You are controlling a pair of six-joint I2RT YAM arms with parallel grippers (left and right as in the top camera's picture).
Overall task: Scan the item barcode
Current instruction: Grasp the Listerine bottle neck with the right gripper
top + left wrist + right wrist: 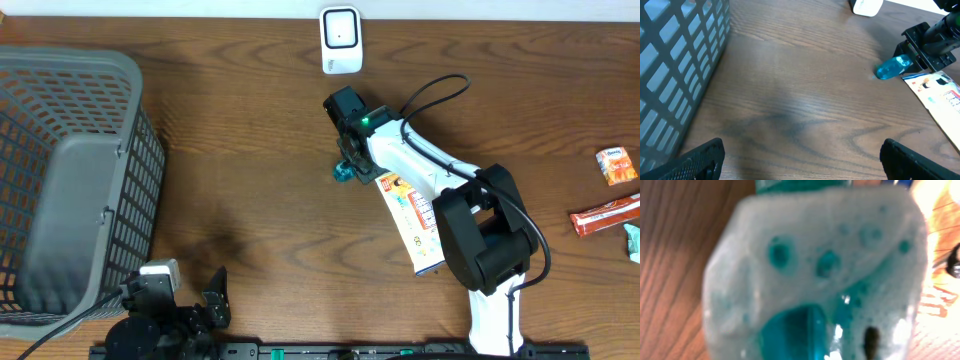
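- L gripper (802, 145): fingers spread wide, nothing between them. It's parked at the near edge w/ only bare table (790, 90) in front.
- Basket (120, 70): just to the L gripper's left, running away from it. Nothing visible inside, as far as the overhead view shows.
- Box (412, 222): lies flat under the R arm, behind the R gripper toward its base. Long axis runs approx. along the arm. Not held.
- R gripper (350, 150): stretched out mid-table, looks clamped on the small blue bottle (894, 68). Its own cam is filled w/ blue liquid and foam, so its fingers can't be seen there.
- Bottle pokes out of the R gripper's tip on the L-arm side, low over the wood. Can't tell if it touches the table. Long axis looks approx. upright, continuing the fingers' line. No barcode visible in any view.
- Key relation: scanner (340, 40) stands straight beyond the R gripper at the far edge, well apart from it, w/ open table between. R arm is much nearer than L, so the job is prob. the R arm's: reach fwd and turn the label to the scanner face.
- Snack packs (617, 165): off to the R arm's right, well apart. Not in play.
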